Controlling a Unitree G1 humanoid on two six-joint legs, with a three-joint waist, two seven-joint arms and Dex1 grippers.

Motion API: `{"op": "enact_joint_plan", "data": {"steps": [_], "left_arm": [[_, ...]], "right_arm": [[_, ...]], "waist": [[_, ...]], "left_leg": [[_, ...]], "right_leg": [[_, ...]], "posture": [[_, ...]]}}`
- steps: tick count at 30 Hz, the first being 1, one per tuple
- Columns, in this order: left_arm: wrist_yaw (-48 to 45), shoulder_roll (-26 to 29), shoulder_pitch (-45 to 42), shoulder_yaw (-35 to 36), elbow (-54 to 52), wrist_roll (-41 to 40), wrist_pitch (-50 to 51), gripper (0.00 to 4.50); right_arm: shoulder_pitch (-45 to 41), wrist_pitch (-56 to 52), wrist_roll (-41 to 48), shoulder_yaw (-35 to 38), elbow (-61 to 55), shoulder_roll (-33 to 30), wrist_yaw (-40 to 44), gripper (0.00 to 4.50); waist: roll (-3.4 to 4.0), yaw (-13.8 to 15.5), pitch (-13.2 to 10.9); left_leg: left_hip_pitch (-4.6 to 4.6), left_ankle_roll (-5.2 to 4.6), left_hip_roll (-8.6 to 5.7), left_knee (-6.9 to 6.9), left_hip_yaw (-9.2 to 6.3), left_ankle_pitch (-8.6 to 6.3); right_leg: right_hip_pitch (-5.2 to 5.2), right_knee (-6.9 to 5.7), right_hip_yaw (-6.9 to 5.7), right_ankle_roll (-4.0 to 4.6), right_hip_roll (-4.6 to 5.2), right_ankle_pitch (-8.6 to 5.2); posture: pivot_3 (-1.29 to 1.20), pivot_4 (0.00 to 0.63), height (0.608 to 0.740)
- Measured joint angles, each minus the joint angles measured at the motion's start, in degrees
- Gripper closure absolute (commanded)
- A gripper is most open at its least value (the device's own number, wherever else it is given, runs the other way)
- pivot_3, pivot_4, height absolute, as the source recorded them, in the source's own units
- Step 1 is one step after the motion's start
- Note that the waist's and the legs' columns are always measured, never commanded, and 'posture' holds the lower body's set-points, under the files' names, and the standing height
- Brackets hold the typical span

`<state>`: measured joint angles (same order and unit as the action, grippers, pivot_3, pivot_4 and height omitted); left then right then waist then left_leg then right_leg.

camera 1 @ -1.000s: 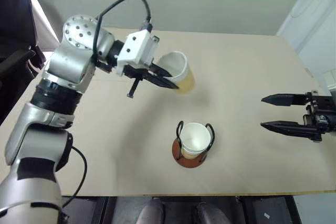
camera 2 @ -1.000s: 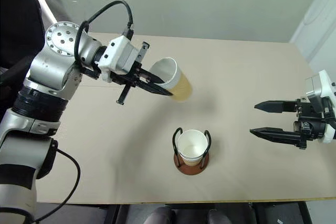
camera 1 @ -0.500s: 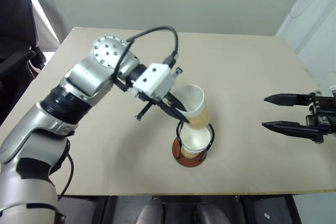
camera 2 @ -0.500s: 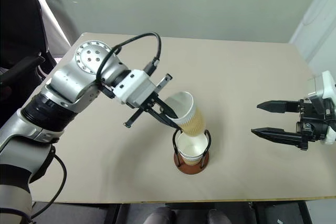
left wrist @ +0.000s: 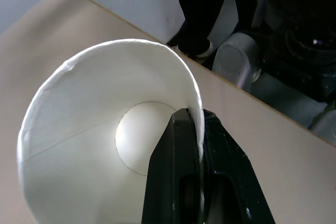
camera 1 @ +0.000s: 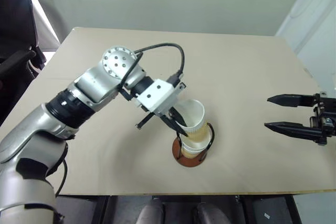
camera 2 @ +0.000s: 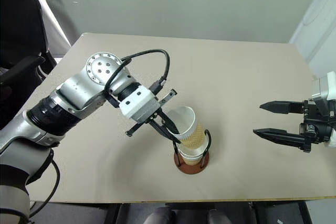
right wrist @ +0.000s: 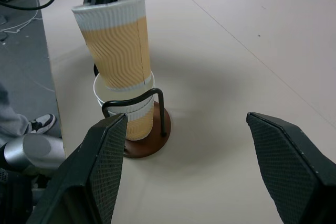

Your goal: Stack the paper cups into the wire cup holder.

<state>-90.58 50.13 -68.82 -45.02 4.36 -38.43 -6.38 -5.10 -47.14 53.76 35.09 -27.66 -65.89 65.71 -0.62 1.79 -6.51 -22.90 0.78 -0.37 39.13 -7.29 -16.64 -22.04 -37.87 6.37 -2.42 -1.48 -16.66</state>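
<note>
The paper cups are nearly all together: two sit nested in the wire cup holder (camera 2: 191,157), near the front edge of the tabletop (camera 2: 236,82), and the third cup (camera 2: 187,126) is part-way into them, leaning a little toward the left arm. The lean seems to come from how it is carried. The left gripper (camera 1: 179,125) reaches in from the side and pinches the cup's rim, one of its fingers (left wrist: 176,177) inside against the white wall and the other outside. Holding by the rim leaves the tapered body bare, so the bottom can slide into the cup below with nothing in the way.

The holder's two black wire loops stand on either side of the stack and keep the lower cups upright on the round brown base, which gives the incoming cup a steady target. In the right wrist view the top cup (right wrist: 116,43) has its bottom inside the white rim of the cup beneath, but most of its ribbed side is above the loops, so I judge it not yet seated.

The right gripper (camera 2: 279,121) hangs well off to the right above the tabletop, fingers spread and holding nothing, clear of the stacking.
</note>
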Motion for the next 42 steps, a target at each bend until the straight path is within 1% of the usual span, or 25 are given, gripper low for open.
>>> {"op": "enact_joint_plan", "data": {"steps": [9, 10, 12, 13, 22, 23, 26, 28, 31, 34, 36, 39, 42], "left_arm": [[-0.01, -0.47, -0.05, -0.84, 0.3, 0.25, -1.13, 4.46], [-0.01, -0.64, -0.04, -0.85, 0.25, 0.25, -1.11, 4.29], [-0.02, -0.79, -0.05, -0.87, 0.15, 0.3, -1.06, 3.84], [-0.02, -0.82, -0.05, -0.93, 0.09, 0.32, -1.05, 3.53], [-0.02, -1.03, -0.05, -1.07, 0.0, 1.49, -0.97, 0.24], [-0.03, -1.23, -0.04, -1.07, 0.1, 1.62, -0.97, 0.06], [-0.07, -3.07, 0.07, 0.09, 1.7, 2.93, 0.05, 0.06], [-0.08, -4.17, 0.72, 4.13, 4.0, 4.77, 2.39, 0.06], [0.05, -2.45, 3.27, 9.98, 6.36, 7.2, 5.12, 0.06], [0.74, 2.36, 9.42, 15.92, 7.16, 8.37, 9.4, 0.06], [1.72, 8.18, 15.74, 21.43, 7.36, 8.95, 12.79, 0.06], [3.46, 14.46, 23.32, 28.79, 6.72, 8.95, 16.32, 0.06], [5.19, 18.56, 30.76, 35.69, 5.16, 8.71, 19.55, 0.0]], "right_arm": [[0.11, -0.12, 0.13, 0.01, -0.16, 0.0, -0.53, 0.83], [0.22, -0.2, 0.17, 0.01, -0.25, 0.01, -0.53, 0.83], [0.37, -0.27, 0.3, 0.1, -0.41, 0.02, -0.53, 0.83], [0.46, -0.32, 0.42, 0.22, -0.48, 0.04, -0.53, 0.83], [1.22, -0.44, 1.01, 0.41, -1.3, 0.3, -1.25, 0.83], [1.17, -0.42, 1.02, 0.39, -1.29, 0.3, -1.31, 0.83], [0.26, -0.12, 1.02, -0.09, -1.04, 0.3, -1.51, 0.83], [-0.83, 0.62, 0.97, -1.43, -0.59, 0.3, -1.14, 0.83], [-0.95, 1.62, 0.3, -3.34, 0.46, 0.29, 0.47, 0.83], [-0.2, 2.94, -1.36, -4.65, 2.09, -0.23, 3.29, 0.83], [0.88, 4.32, -3.5, -4.95, 4.56, -0.89, 6.09, 0.83], [1.44, 6.05, -5.88, -5.78, 7.94, -1.82, 9.07, 0.83], [0.71, 7.24, -7.05, -7.67, 10.14, -2.28, 11.35, 0.26]], "waist": [[0.0, 0.0, 0.0], [0.0, 0.0, 0.0], [0.0, 0.0, 0.0], [0.0, 0.0, 0.0], [0.0, 0.0, 0.0], [0.0, 0.01, 0.0], [0.0, 0.01, 0.0], [0.0, -0.09, 0.0], [0.05, -0.46, 0.03], [0.08, -1.07, 0.04], [0.08, -1.39, 0.04], [0.08, -1.35, 0.04], [0.08, -0.91, 0.04]], "left_leg": [[-0.01, -0.01, 0.0, 0.0, 0.0, -0.01], [-0.01, -0.01, 0.0, 0.0, 0.0, -0.01], [-0.01, -0.01, 0.0, 0.0, 0.0, -0.01], [-0.01, -0.01, 0.0, 0.0, 0.0, -0.01], [-0.01, -0.02, 0.0, -0.01, 0.01, -0.02], [-0.01, -0.02, 0.0, -0.01, 0.01, -0.02], [-0.01, -0.02, 0.0, 0.0, 0.01, -0.02], [-0.01, -0.02, 0.0, -0.01, 0.01, -0.02], [0.0, -0.02, 0.0, -0.04, 0.03, -0.02], [0.01, 0.0, 0.02, -0.12, 0.06, -0.01], [-0.02, 0.01, 0.04, -0.21, 0.06, 0.0], [-0.03, 0.01, 0.03, -0.25, 0.03, 0.0], [-0.01, 0.01, 0.02, -0.27, -0.01, 0.0]], "right_leg": [[0.01, 0.03, 0.0, 0.0, 0.0, 0.0], [0.01, 0.03, 0.0, 0.0, 0.0, 0.0], [0.01, 0.03, 0.0, 0.0, 0.0, 0.0], [0.01, 0.03, 0.0, 0.0, 0.0, 0.0], [0.01, 0.04, 0.0, 0.0, 0.0, 0.0], [0.01, 0.04, 0.0, 0.0, 0.0, 0.0], [0.02, 0.04, 0.0, 0.0, 0.01, 0.0], [0.0, 0.02, 0.0, 0.0, 0.0, 0.0], [-0.02, 0.02, 0.0, -0.01, -0.01, 0.0], [-0.08, 0.01, 0.02, -0.01, -0.02, -0.01], [-0.15, 0.02, 0.04, -0.01, -0.03, -0.01], [-0.15, 0.07, 0.04, -0.01, -0.01, -0.01], [-0.09, 0.23, 0.03, 0.0, 0.0, -0.01]], "posture": [[0.0, 0.15, 0.74], [0.0, 0.15, 0.74], [0.0, 0.15, 0.74], [0.0, 0.15, 0.74], [0.0, 0.15, 0.74], [0.0, 0.15, 0.74], [0.0, 0.15, 0.74], [0.0, 0.15, 0.74], [0.0, 0.15, 0.74], [0.0, 0.15, 0.74], [0.0, 0.15, 0.74], [0.0, 0.15, 0.74], [0.0, 0.15, 0.74]]}}
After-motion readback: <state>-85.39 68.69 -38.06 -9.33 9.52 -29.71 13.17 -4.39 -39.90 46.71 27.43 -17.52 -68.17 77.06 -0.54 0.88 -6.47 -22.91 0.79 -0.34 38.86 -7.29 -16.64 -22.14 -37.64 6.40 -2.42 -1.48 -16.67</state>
